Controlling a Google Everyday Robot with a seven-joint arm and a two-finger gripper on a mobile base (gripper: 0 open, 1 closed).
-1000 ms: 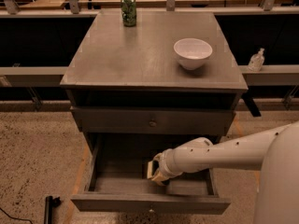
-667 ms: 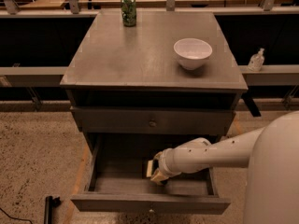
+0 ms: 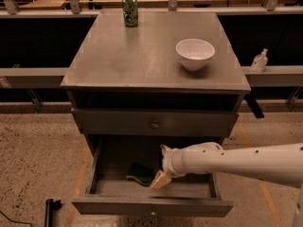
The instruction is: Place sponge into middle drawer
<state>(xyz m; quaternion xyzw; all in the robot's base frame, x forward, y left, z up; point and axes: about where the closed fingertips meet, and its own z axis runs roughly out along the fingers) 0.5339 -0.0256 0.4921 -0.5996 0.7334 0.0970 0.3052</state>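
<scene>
Sponge (image 3: 140,173) lies flat on the floor of the open middle drawer (image 3: 151,205), a little left of centre and towards the back. Its dark green scouring side faces up, and a thin yellow edge shows along the near side. Its outline looks like a soft rectangle, partly in shadow.

From my seat, the white arm reaches in from the right, and the gripper (image 3: 160,179) sits low inside the same drawer, just right of the sponge. I cannot tell whether its pale tip touches the sponge, but the jaws are open.

The drawer is pulled well out from the grey cabinet, and its floor and side walls are in view. The drawer (image 3: 154,123) above it is closed, with a small round knob at its centre.

On the tabletop (image 3: 118,56), a white bowl (image 3: 195,54) stands upright near the right side. A green can (image 3: 130,10) stands at the back edge, well apart from the bowl.
</scene>
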